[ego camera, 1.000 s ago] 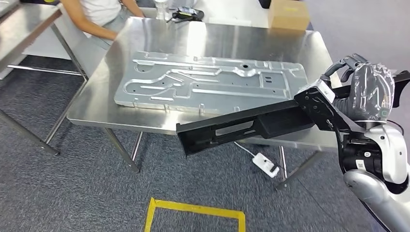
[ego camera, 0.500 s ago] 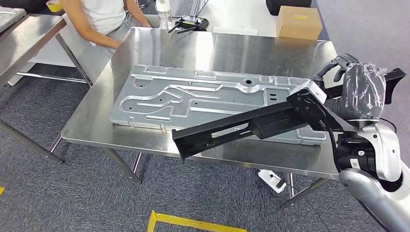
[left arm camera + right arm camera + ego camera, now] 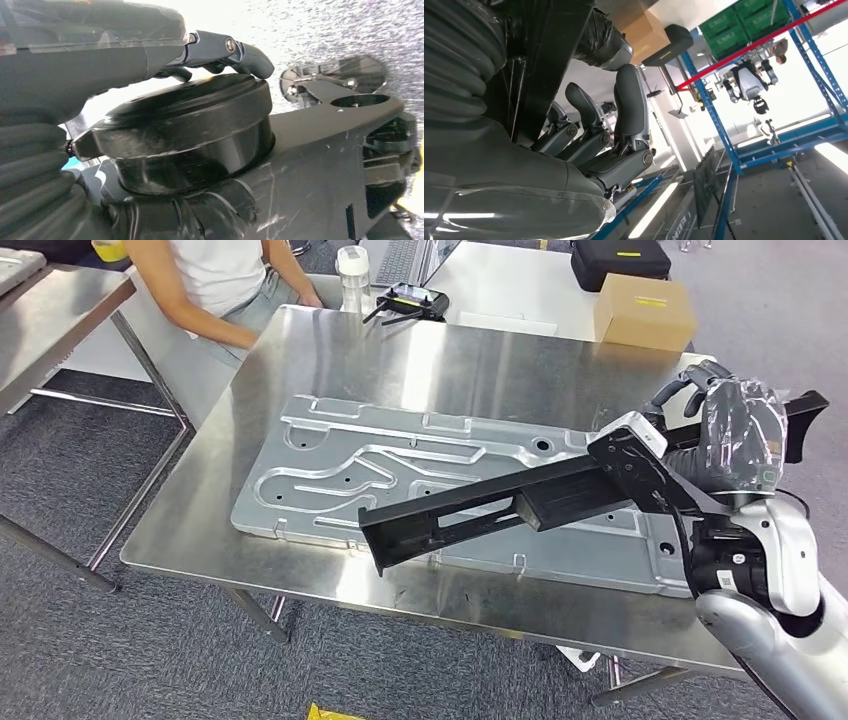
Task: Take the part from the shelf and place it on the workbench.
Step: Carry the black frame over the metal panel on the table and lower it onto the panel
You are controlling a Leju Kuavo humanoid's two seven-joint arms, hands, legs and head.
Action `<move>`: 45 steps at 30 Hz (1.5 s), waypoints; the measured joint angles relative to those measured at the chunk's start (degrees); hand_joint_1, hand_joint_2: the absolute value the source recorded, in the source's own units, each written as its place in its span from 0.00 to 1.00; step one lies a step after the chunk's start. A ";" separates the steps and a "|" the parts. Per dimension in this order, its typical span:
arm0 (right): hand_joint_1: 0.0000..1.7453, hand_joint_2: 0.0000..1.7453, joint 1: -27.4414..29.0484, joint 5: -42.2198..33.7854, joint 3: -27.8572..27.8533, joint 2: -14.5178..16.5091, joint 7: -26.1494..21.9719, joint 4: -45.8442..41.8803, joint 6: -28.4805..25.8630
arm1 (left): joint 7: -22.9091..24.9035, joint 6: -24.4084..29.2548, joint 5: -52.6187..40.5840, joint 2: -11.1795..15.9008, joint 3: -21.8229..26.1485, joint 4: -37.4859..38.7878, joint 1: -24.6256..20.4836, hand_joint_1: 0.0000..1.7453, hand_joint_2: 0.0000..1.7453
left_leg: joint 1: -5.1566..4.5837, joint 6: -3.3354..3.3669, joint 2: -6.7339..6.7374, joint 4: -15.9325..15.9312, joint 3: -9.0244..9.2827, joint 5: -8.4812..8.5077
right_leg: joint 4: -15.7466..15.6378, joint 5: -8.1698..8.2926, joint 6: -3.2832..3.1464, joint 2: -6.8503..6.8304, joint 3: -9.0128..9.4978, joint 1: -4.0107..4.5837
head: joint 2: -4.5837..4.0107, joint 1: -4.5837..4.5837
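Right hand point(image 3: 735, 430), wrapped in clear film at three o'clock, grips a long black part point(image 3: 490, 508) that reaches toward nine o'clock above the grey metal panel point(image 3: 330, 475) on the steel table point(image 3: 420, 350). Left hand point(image 3: 100, 55): fingers curled; I cannot tell whether it holds anything.

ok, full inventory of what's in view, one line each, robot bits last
long black plastic part: 1, black, held over the table's near side, above the plate
stamped metal plate: 1, silver, lying flat on the table
stainless steel table: 1, silver, centre
cardboard box: 1, brown, beyond the table's far right corner
black case: 1, black, behind the box
black controller: 1, black, past the table's far edge
clear bottle: 1, clear, beside the controller
person: 1, white top, seated at far left
right hand: 1, grey under clear wrap, grips the part's right end
left hand: 1, grey, beside a black robot body part
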 joint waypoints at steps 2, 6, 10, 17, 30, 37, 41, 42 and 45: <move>1.00 1.00 0.31 -0.23 0.00 -0.01 0.02 0.40 -0.57 | 0.10 0.02 0.12 -0.05 -0.04 -0.01 0.11 0.00 1.00 | -0.15 -0.44 -0.12 0.02 1.35 -1.34 | -5.65 6.03 -0.72 0.04 0.88 0.54 | 0.00 -0.09; 1.00 1.00 0.77 -1.25 -0.14 -0.22 0.13 1.28 -1.30 | 0.13 0.15 0.18 -0.04 -0.29 0.00 0.06 0.00 1.00 | -0.35 -1.62 -0.06 0.90 2.40 -1.90 | -8.03 7.50 -1.80 0.21 2.82 0.47 | 0.00 -0.05; 1.00 1.00 1.20 -4.05 -0.80 -0.66 0.15 2.81 -2.71 | -1.15 -0.12 0.38 0.05 -0.61 0.00 -0.08 0.00 1.00 | 0.14 -3.03 0.42 12.00 -4.62 -4.63 | -8.80 6.35 -2.57 0.08 5.09 0.03 | 0.00 -0.71; 0.00 0.00 2.91 -6.40 -1.99 -1.17 0.02 6.02 -4.16 | -0.95 -0.30 0.66 0.20 -0.64 0.00 -0.05 0.00 0.75 | 0.57 -3.34 0.80 2.01 -6.49 3.99 | -8.40 2.59 -1.57 0.39 8.82 -0.27 | 0.00 -0.82; 0.00 0.00 3.86 -7.52 -2.58 -1.42 -0.14 9.25 -4.72 | 3.14 0.56 0.16 0.06 -0.92 0.00 -0.24 0.00 0.00 | 0.06 -1.52 0.02 0.38 -6.22 4.45 | -9.58 1.61 -0.29 0.03 9.67 -0.26 | 0.00 -0.91; 0.00 0.00 3.92 -7.98 -2.58 -1.16 -0.15 10.28 -4.62 | 4.82 0.51 -0.15 0.03 -0.96 0.00 -0.29 0.00 0.00 | 0.34 0.02 0.23 -0.66 -5.43 5.12 | -7.03 -0.38 1.18 0.06 8.98 -0.60 | 0.00 -0.84; 0.00 0.00 4.31 -8.10 -2.57 -1.13 -0.15 10.78 -4.56 | 4.86 0.44 -0.23 0.02 -0.96 0.00 -0.25 0.00 0.00 | 0.42 0.18 0.32 -0.82 -5.40 5.36 | 6.17 -6.23 1.50 0.06 3.22 -0.83 | 0.00 -0.83; 0.00 0.00 4.44 -8.12 -2.57 -1.12 -0.15 10.92 -4.50 | 4.73 0.42 -0.25 0.02 -0.96 0.00 -0.24 0.00 0.00 | 0.45 0.12 0.32 -0.74 -5.48 5.37 | 6.70 -5.61 1.58 0.04 2.97 -0.94 | 0.00 -0.83; 0.00 0.00 4.27 -6.63 -2.56 -1.13 0.17 11.24 -1.67 | 3.60 0.23 -0.22 0.03 -0.97 0.00 -0.24 0.00 0.00 | 0.71 -0.53 0.26 -0.21 -5.80 5.28 | -2.63 -0.45 1.82 -0.07 7.59 -1.34 | 0.00 -0.80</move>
